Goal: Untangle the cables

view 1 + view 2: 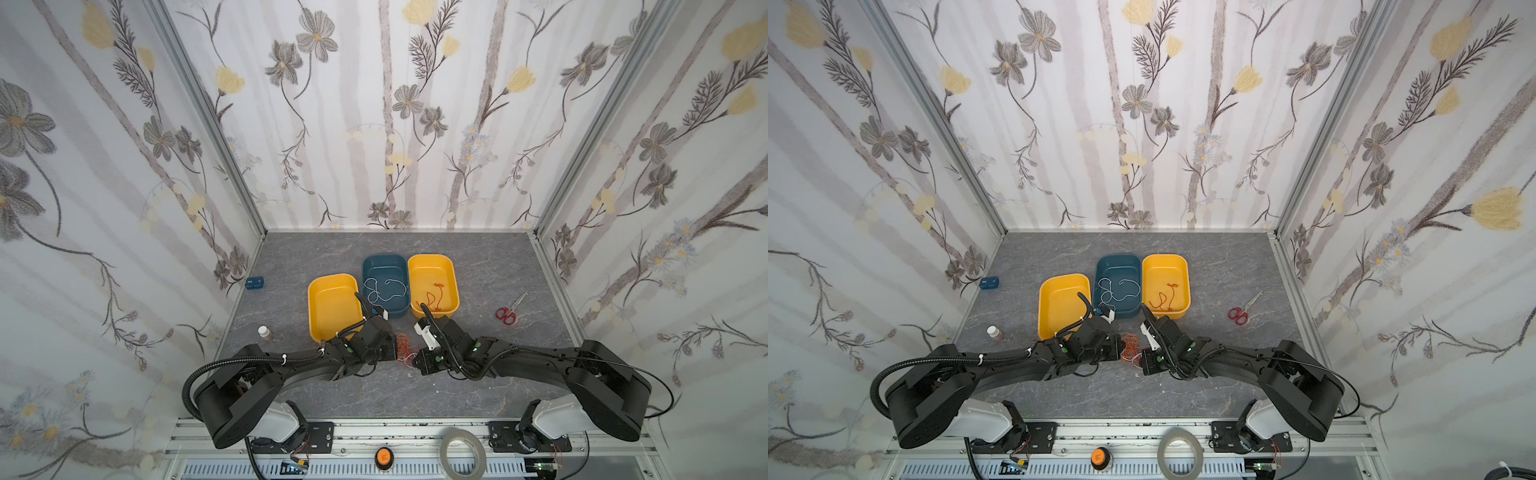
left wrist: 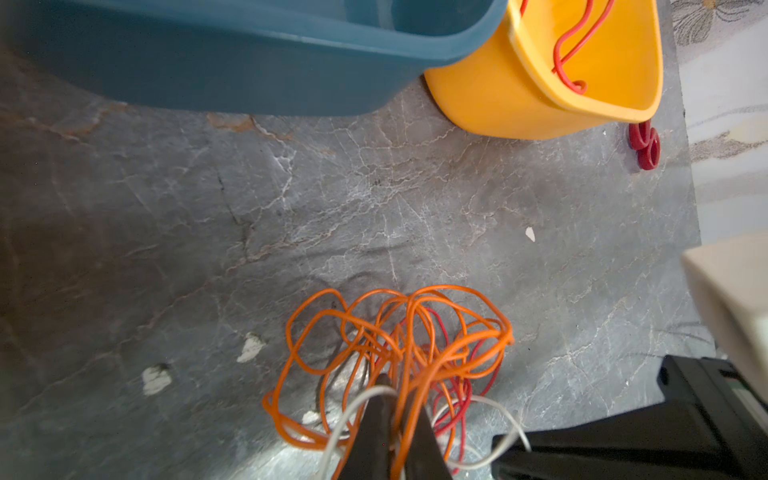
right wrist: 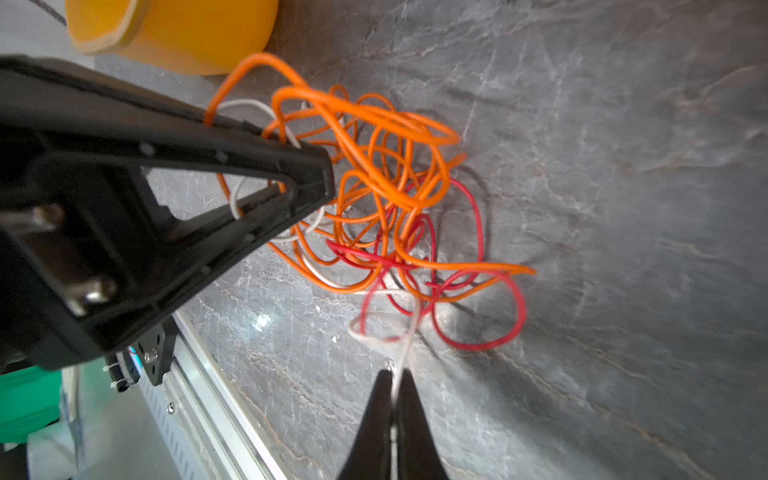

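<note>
A tangle of orange, red and white cables [image 1: 402, 348] [image 1: 1128, 348] lies on the grey table between my two wrists. My left gripper [image 2: 395, 388] is shut on orange strands [image 2: 409, 332] at the edge of the tangle, and a white strand [image 2: 361, 401] loops over one finger. My right gripper [image 3: 394, 374] is shut on a white cable [image 3: 409, 332] that runs from its tips into the tangle [image 3: 390, 199]. The left gripper's black finger [image 3: 257, 183] reaches into the tangle from the other side. A white cable [image 1: 384, 291] lies in the blue tray [image 1: 384, 259]. A red one [image 1: 434, 298] lies in the right yellow tray [image 1: 432, 258].
A second yellow tray [image 1: 332, 278] stands left of the blue one. Red-handled scissors [image 1: 509, 309] lie to the right, with a small bottle [image 1: 264, 332] and a blue box [image 1: 254, 284] to the left. A tape roll [image 1: 463, 453] and an orange button [image 1: 383, 457] sit on the front rail.
</note>
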